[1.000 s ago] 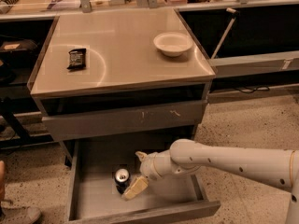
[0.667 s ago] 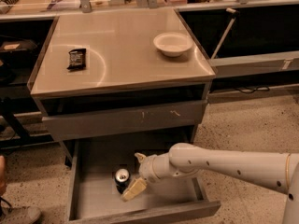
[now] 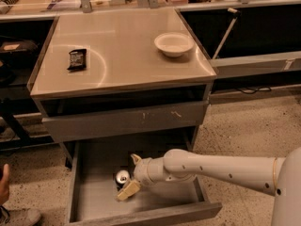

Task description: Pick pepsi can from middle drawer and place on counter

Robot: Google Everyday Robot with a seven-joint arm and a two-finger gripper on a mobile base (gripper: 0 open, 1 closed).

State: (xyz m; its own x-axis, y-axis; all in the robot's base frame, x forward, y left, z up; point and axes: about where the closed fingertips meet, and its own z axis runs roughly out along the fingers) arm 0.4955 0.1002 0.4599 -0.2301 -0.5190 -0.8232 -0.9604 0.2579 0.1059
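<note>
Counter (image 3: 127, 65): snack packet (image 3: 77, 59) is lying on its left side, bowl (image 3: 174, 44) is sitting at its right rear. Drawer front (image 3: 127, 121) is sitting just beneath. Middle drawer (image 3: 94, 192) is standing pulled out below that, with the pepsi can (image 3: 122, 176) standing inside, near the centre. My gripper (image 3: 132, 174) is hanging in that drawer, just right of the can, its fingers spread apart.

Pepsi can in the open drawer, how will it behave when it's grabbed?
The can stands upright, so a nudge from the gripper, open close by it in the drawer, may tip and roll it. Its shiny metal skin probably slips and could dent.
</note>
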